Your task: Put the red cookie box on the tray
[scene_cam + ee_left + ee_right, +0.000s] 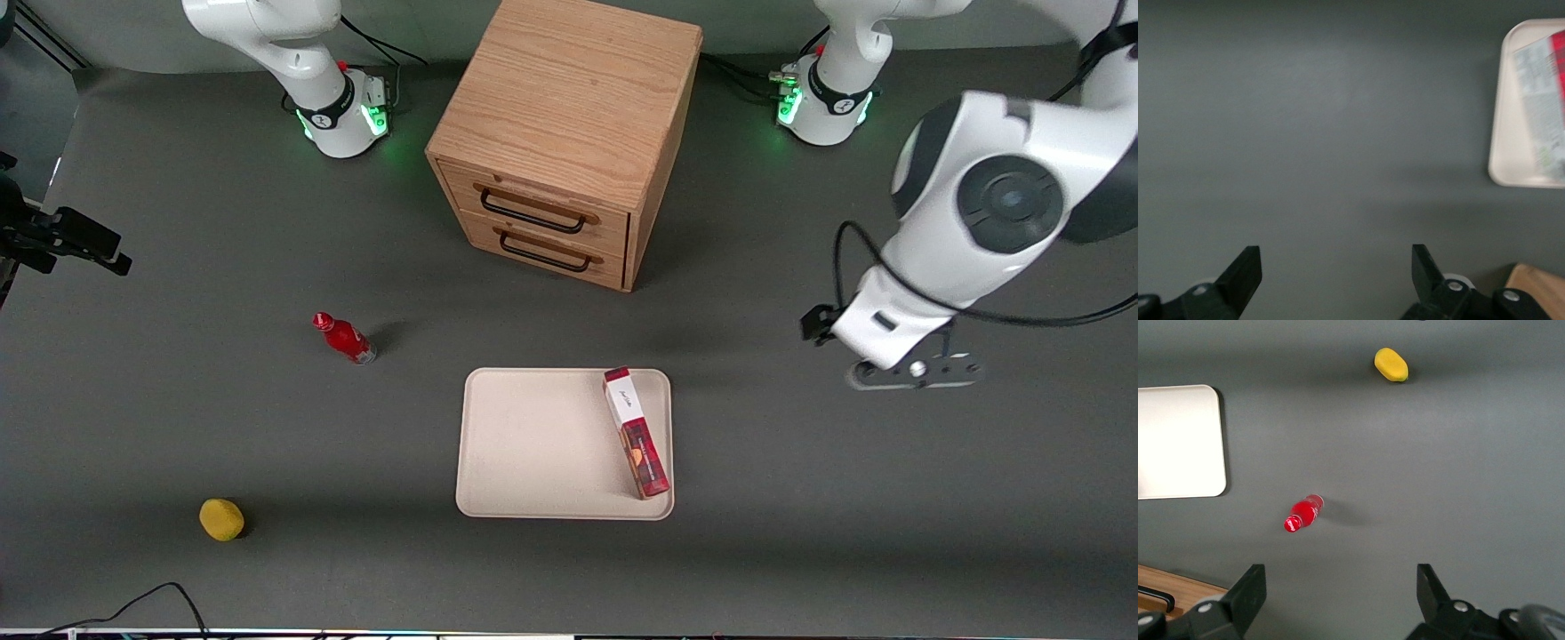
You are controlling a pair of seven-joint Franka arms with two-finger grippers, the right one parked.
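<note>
The red cookie box [637, 433] lies flat on the cream-white tray [533, 444], along the tray's edge toward the working arm's end of the table. Its white end panel points toward the drawer cabinet. My left gripper [916, 373] hangs over bare table, well apart from the tray, toward the working arm's end. In the left wrist view the gripper [1336, 257] is open wide with nothing between its fingers. That view also shows a corner of the tray [1503, 133] with the box [1545, 107] on it. The right wrist view shows part of the tray [1178, 440].
A wooden two-drawer cabinet [560, 133] stands farther from the front camera than the tray. A small red bottle [345, 338] and a yellow object [221, 519] lie toward the parked arm's end of the table.
</note>
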